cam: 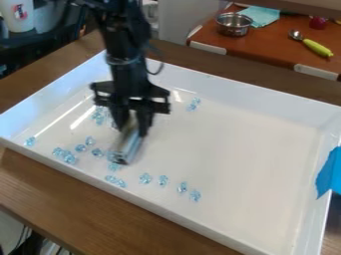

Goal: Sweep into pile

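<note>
The gripper (132,126) hangs over the left half of the white tray (253,144), shut on a pale silvery, long tool (128,147) that slants down to the tray floor. Small clear-blue gems lie scattered around it. One gem (30,141) is alone at the far left, and a cluster (69,157) lies near the front left wall. Several more, such as this gem (163,180), form a loose row in front and to the right of the tool. A pair of gems (193,104) sits behind and right of the gripper. The tool hides part of the floor beneath it.
Raised walls surround the tray on a brown wooden table (100,211). Blue cloth or tape (329,172) hangs over the right wall. Behind, a toy counter (266,42) holds a metal pot (233,24), a teal cloth (260,15) and a spoon with a yellow-green handle (317,47).
</note>
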Action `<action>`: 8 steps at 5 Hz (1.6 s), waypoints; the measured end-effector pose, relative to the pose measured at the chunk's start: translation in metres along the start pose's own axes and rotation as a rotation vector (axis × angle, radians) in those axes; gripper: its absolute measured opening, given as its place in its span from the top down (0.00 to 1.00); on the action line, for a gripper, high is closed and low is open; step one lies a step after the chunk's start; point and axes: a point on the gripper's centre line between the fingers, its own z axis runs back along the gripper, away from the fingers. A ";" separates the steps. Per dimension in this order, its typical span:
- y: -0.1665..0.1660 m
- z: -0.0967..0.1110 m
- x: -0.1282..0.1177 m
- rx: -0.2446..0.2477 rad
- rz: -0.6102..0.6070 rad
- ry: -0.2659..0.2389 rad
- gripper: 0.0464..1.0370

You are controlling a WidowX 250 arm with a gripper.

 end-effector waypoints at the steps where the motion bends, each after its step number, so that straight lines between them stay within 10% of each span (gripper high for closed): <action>1: 0.011 0.000 0.001 0.021 -0.029 0.002 0.67; 4: 0.097 0.003 -0.008 0.164 -0.008 0.030 0.67; 8: -0.010 0.043 -0.050 -0.027 -0.031 0.040 0.67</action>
